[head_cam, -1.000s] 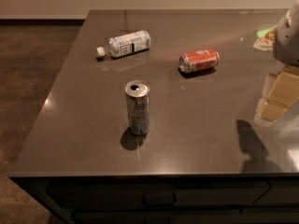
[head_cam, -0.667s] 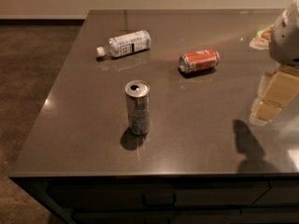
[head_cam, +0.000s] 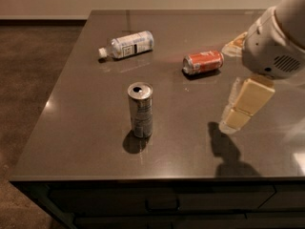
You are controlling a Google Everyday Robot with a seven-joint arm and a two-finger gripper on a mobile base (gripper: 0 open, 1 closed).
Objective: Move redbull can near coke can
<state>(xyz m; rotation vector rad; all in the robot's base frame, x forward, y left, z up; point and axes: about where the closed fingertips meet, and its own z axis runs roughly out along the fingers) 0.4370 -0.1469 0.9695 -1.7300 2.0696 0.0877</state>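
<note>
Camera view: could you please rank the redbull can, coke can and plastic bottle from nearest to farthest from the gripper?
The gripper hovers over the right side of the table.
1. The redbull can, upright at centre.
2. The coke can, lying on its side behind it.
3. The plastic bottle, lying at the far left.

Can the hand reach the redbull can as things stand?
Probably yes. The hand hovers right of the upright redbull can, only tabletop between them; coke can and bottle lie farther back.
</note>
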